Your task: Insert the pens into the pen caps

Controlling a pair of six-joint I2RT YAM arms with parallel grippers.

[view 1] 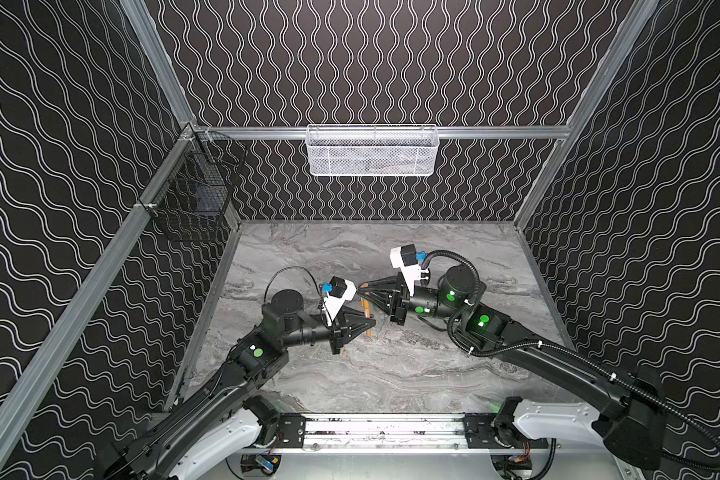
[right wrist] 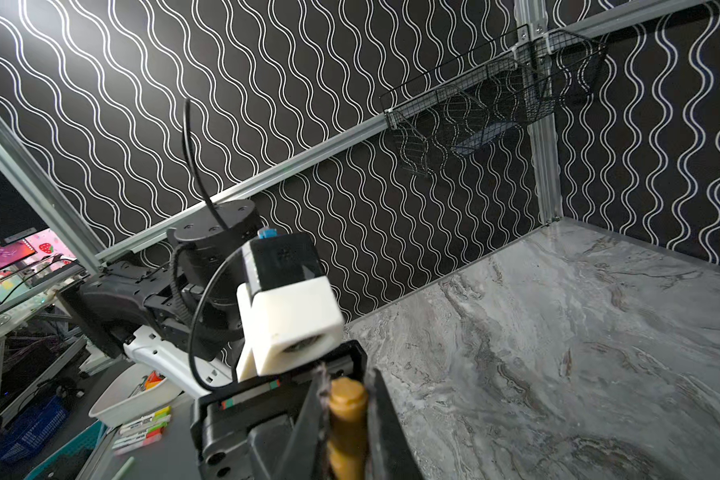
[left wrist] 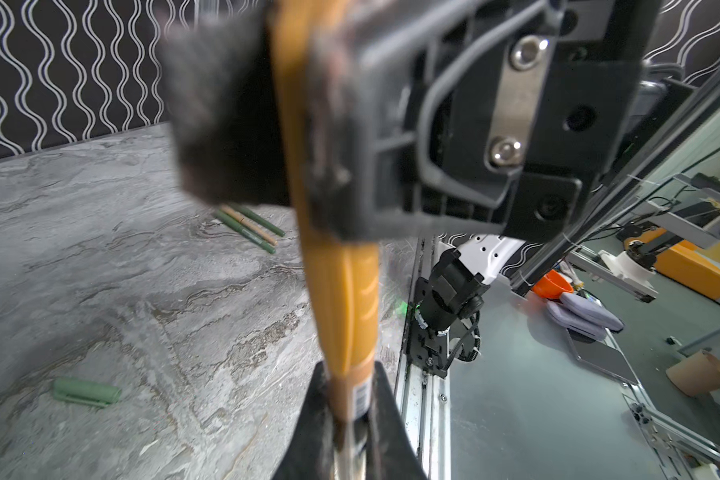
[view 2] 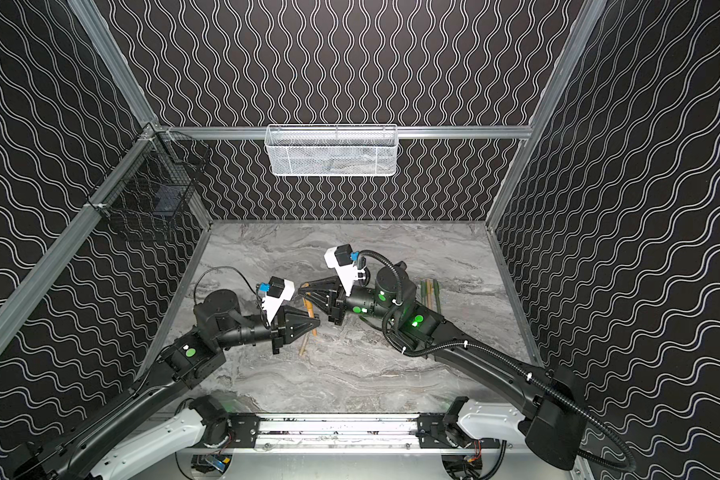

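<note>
My left gripper (left wrist: 350, 370) is shut on a tan-orange pen (view 2: 304, 345). A tan-orange pen cap (left wrist: 346, 299) sits over the pen's front end. My right gripper (right wrist: 347, 376) is shut on that cap (right wrist: 347, 409) farther along. In both top views the two grippers meet tip to tip above the middle of the table, left gripper (view 1: 370, 323) and right gripper (view 1: 362, 286), with the cap (view 1: 366, 308) between them. The joint inside the cap is hidden. Three more pens (left wrist: 250, 226), green and tan, lie together on the table. A pale green cap (left wrist: 86, 391) lies alone.
The loose pens (view 2: 427, 293) lie beside the right arm's elbow. A white mesh basket (view 1: 373, 151) hangs on the back wall and a black wire basket (view 1: 192, 187) on the left wall. The marble table (view 1: 412, 374) is walled on three sides.
</note>
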